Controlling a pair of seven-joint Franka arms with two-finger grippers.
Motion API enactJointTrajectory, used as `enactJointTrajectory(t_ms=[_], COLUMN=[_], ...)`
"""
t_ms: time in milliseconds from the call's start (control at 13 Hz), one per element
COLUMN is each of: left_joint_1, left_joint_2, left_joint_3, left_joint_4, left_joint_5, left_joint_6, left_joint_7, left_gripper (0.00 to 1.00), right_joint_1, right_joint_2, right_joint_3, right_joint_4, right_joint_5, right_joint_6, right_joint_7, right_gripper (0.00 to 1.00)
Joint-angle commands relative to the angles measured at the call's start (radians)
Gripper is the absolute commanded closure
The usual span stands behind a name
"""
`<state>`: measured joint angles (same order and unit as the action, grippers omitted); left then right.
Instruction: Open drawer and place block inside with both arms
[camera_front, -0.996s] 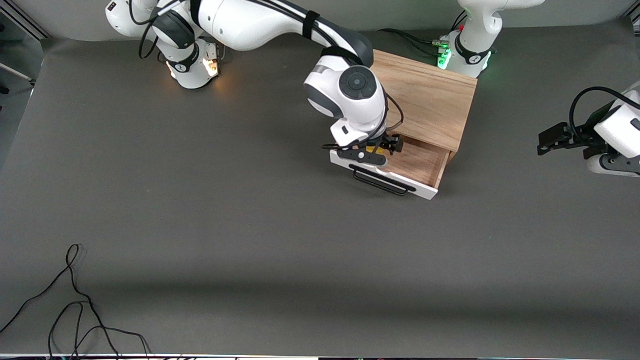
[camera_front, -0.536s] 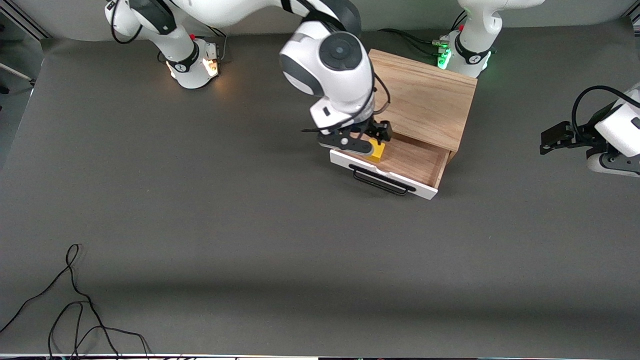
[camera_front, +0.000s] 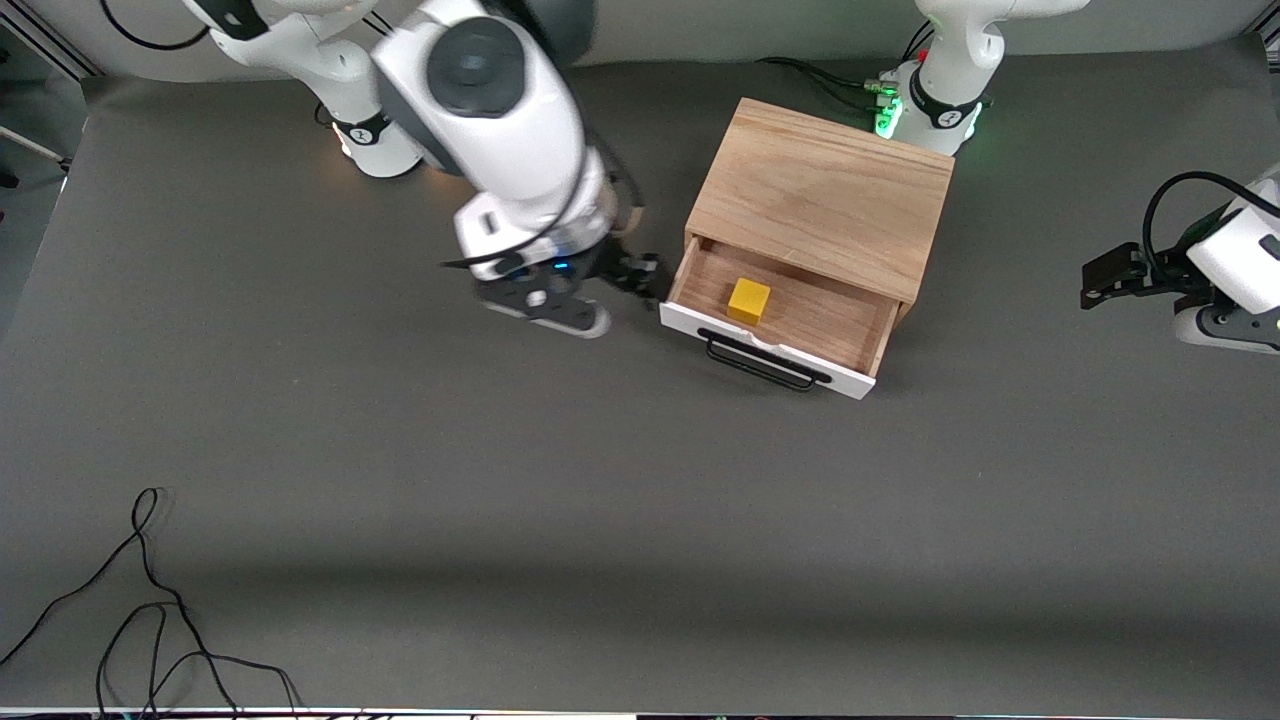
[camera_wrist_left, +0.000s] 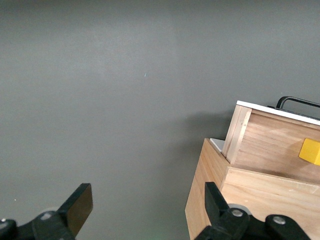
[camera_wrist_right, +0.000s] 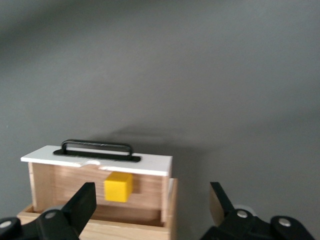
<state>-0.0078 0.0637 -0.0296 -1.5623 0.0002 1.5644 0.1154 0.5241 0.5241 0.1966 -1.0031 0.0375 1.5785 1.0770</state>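
The drawer (camera_front: 845, 325) is pulled out of the light-wood box (camera_front: 820, 190), with its white front panel and black bar handle (camera_front: 765, 362) toward the front camera. The yellow block (camera_front: 749, 300) sits on the drawer floor, toward the right arm's end. My right gripper (camera_front: 625, 280) is open and empty, over the bare mat beside the drawer. Its wrist view shows the block (camera_wrist_right: 118, 186) in the drawer (camera_wrist_right: 145, 187) between the open fingers (camera_wrist_right: 82, 202). My left gripper (camera_front: 1100, 280) is open and empty, waiting at the left arm's end; its wrist view shows the box (camera_wrist_left: 210, 200) and the block (camera_wrist_left: 311, 151).
A loose black cable (camera_front: 150, 600) lies on the grey mat, near the front camera at the right arm's end. The two arm bases (camera_front: 380, 140) (camera_front: 930, 110) stand along the table edge farthest from the front camera.
My right gripper has let go of the block in the drawer, risen and swung away toward the right arm's end. The block stays in the drawer. The left arm has barely moved.
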Motion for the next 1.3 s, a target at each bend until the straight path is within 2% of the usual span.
enactJointTrajectory(t_ms=[0,307,690,843,996,1226], left_joint_1=[-0.011,-0.011,-0.012,-0.012,-0.012,-0.018], left_joint_2=[-0.015,-0.013,-0.015,-0.015,-0.015,-0.015], left_joint_3=[0.005,0.005,0.005,0.005,0.005,0.005], left_joint_4=[-0.007,-0.007,-0.007,-0.007,-0.007,-0.007], left_joint_5=[0.017,0.017,0.015,0.012,0.011,0.012], left_joint_6=[-0.006,-0.006,-0.004,-0.004,-0.004,-0.006], left_joint_7=[0.009,0.004,0.000,-0.003,-0.006,-0.036], left_gripper=[0.00,0.00,0.00,0.00,0.00,0.00], right_joint_1=[-0.094,-0.225,-0.231,-0.231,-0.329,-0.406], right_joint_2=[-0.132,-0.281,-0.427,-0.453,-0.504,-0.593], right_joint_3=[-0.003,-0.020,-0.178,-0.258,-0.256,-0.256], right_joint_4=[-0.133,-0.299,-0.483,-0.529,-0.610,-0.753], right_joint_5=[0.025,0.025,0.025,0.027,0.044,0.058], right_joint_6=[-0.034,-0.032,-0.017,-0.003,0.029,0.109], right_joint_7=[-0.127,-0.310,-0.521,-0.654,-0.725,-0.822], right_gripper=[0.00,0.00,0.00,0.00,0.00,0.00])
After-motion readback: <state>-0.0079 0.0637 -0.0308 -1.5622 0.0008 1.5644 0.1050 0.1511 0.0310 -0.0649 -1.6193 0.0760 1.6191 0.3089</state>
